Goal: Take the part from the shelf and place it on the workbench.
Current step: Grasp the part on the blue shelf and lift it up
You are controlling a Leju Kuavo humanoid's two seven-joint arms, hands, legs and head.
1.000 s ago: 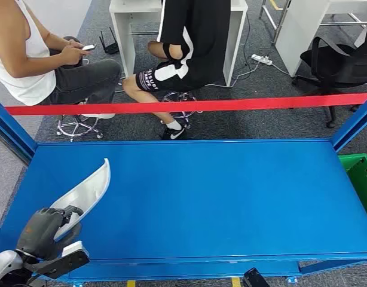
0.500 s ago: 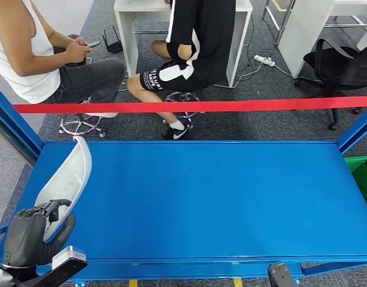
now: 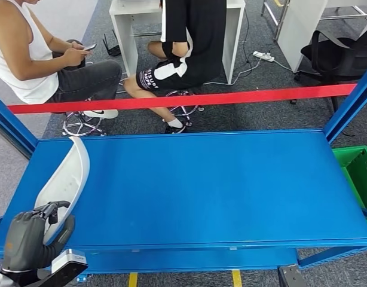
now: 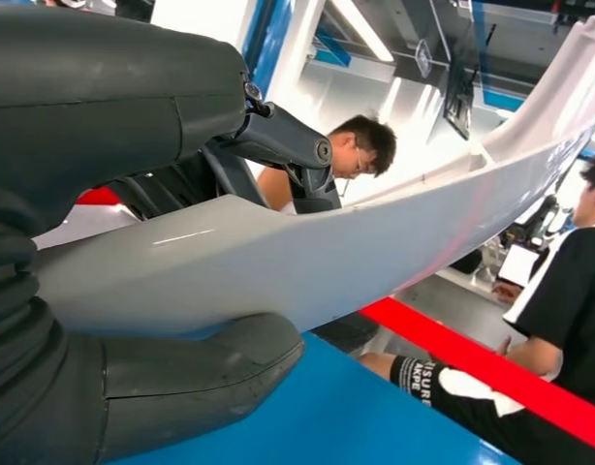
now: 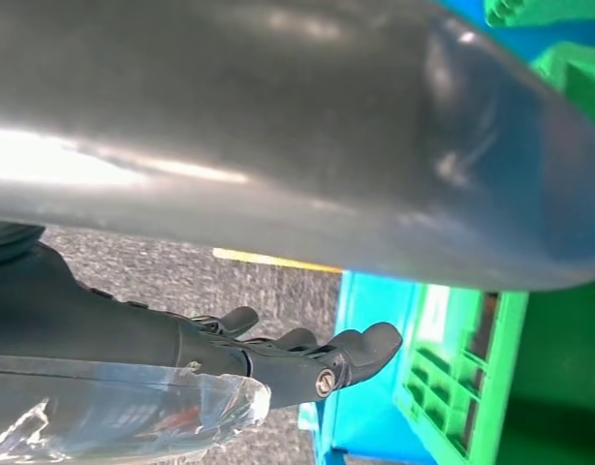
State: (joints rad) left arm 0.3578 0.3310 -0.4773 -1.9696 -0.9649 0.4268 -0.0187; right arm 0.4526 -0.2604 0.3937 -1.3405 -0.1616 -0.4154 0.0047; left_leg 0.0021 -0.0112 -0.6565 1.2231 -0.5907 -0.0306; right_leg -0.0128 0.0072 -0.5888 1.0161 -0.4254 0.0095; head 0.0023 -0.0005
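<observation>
The left hand (image 3: 35, 240) grips the white curved part (image 3: 66, 176) by its near end, thumb under and fingers over, so the long blade rises up and away from the hand above the near left corner of the blue tabletop (image 3: 208, 191), apparently to keep its tip clear until set-down. To the right of the hand the tabletop lies broad and bare, with upright posts at the far corners and a red tape (image 3: 182, 100) across the far side, beyond which people sit. The right hand (image 5: 309, 358) hangs low with fingers loosely extended, holding nothing, near a green crate (image 5: 462, 378).
</observation>
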